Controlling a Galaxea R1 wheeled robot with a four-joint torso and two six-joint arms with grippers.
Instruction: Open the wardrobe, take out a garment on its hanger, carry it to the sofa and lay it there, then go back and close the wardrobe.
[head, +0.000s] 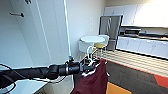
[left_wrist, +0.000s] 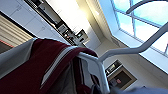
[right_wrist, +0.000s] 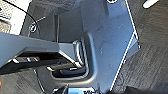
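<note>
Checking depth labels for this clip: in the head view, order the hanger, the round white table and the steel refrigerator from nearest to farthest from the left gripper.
1. The hanger, at the left gripper, carrying the dark red jacket.
2. The round white table, beyond it, mid-room.
3. The steel refrigerator, farthest, by the back wall's cabinets.

You have matt dark red cloth on the garment (head: 93, 80), a smooth white plastic-looking hanger (left_wrist: 120, 51), and a glossy metal-fronted refrigerator (head: 110, 25) at the back.
</note>
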